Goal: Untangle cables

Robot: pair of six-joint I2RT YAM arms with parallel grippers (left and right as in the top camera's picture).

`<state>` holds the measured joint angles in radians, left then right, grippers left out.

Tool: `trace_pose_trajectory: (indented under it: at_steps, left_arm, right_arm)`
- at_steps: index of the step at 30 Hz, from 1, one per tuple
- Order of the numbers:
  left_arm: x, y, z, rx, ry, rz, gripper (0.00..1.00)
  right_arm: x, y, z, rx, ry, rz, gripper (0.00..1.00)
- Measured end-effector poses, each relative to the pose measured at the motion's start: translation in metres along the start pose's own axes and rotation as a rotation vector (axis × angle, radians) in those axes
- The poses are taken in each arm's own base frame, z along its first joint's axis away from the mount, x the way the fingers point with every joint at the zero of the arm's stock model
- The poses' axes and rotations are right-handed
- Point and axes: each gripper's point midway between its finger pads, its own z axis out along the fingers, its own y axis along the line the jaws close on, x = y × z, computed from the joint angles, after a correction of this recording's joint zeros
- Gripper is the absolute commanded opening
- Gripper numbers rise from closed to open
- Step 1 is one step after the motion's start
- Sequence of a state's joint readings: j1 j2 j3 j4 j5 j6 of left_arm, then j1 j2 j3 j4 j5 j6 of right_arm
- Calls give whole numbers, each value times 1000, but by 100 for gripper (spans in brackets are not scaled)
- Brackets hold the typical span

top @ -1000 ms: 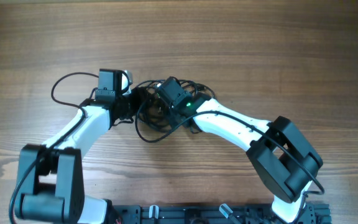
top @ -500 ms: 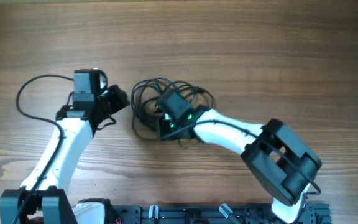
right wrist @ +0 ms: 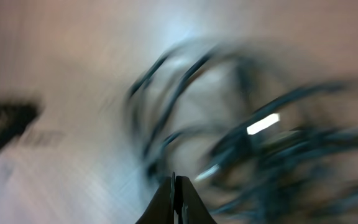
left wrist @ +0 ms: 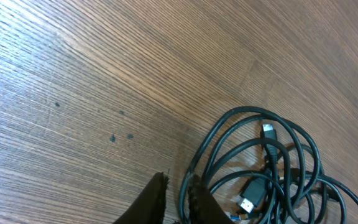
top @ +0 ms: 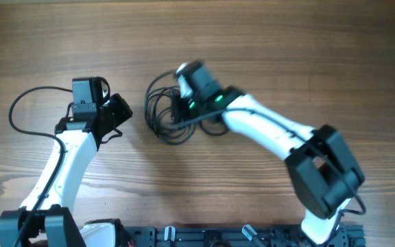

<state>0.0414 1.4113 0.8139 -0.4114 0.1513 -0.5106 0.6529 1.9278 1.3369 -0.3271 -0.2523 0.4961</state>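
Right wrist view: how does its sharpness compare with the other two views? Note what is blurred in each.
Right wrist view: heavy motion blur, the cables smeared to dark streaks, only the right gripper fairly crisp. Left wrist view: sharp, the table grain and cable plugs clear. Overhead view: sharp except a smear on the right arm from gripper to elbow.

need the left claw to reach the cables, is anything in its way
Nothing visible stands in the way. Only bare table lies between the left claw and the cables. The right claw is over the coil itself, not in that gap.
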Motion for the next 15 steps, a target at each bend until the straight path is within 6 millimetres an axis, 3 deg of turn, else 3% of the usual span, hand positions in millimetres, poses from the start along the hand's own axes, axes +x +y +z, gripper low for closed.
trace_pose_trajectory:
  at_steps: [3, 6, 8, 10, 15]
  left_arm:
    - [0, 0, 0, 3, 2, 0, 13]
    - [1, -1, 0, 6, 4, 0, 13]
    - [2, -2, 0, 14, 10, 0, 14]
    - [2, -4, 0, 21, 14, 0, 14]
    - [3, -5, 0, 28, 17, 0, 14]
  right_arm:
    - [-30, -56, -12, 140, -83, 33, 5]
    - [-34, -78, -12, 189, -92, 48, 6]
    - [-14, -91, -2, 222, -14, 67, 6]
    - [30, -106, 3, 276, 150, 104, 6]
    - [110, -106, -20, 306, 487, 199, 5]
